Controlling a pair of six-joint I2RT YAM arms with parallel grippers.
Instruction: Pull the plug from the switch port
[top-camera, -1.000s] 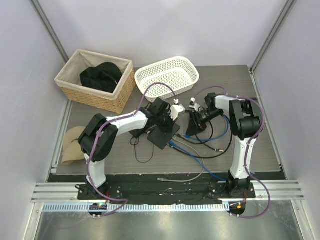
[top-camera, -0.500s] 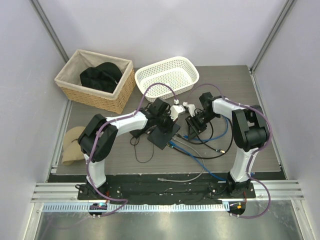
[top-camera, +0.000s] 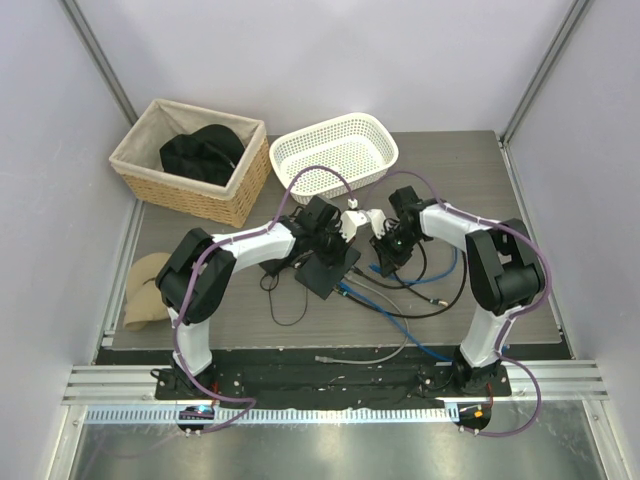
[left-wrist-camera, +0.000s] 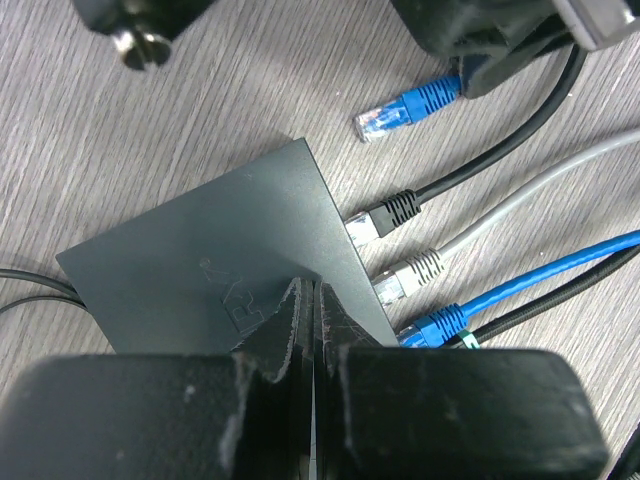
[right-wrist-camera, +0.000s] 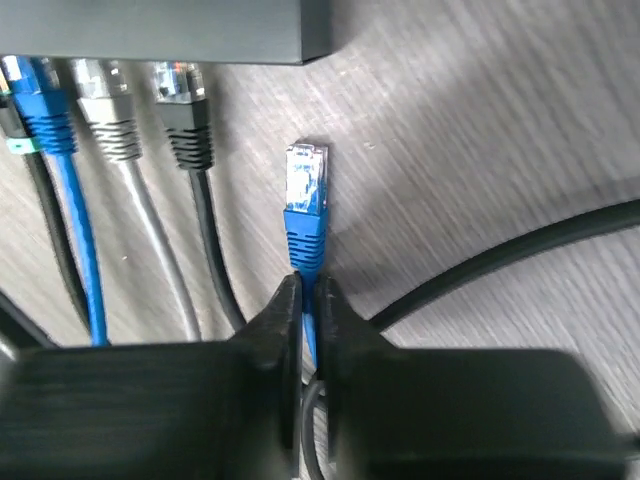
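Switch (left-wrist-camera: 200, 270) lies flat on table (left-wrist-camera: 150, 120), lower left of left wrist view. Blue plug (right-wrist-camera: 305, 205) out of port, lying just off switch edge, mid-frame in right wrist view. Right gripper (right-wrist-camera: 305, 290) fingers narrow, pinching plug's tail end. Left gripper (left-wrist-camera: 305, 297) fingers pressed together, tips touching switch top. Black cable (right-wrist-camera: 190, 130) and grey cable (right-wrist-camera: 115, 130) seated in ports.

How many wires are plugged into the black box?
4, side by side in the switch: black plug, gray plug, blue plug, and another black plug beside the blue one.
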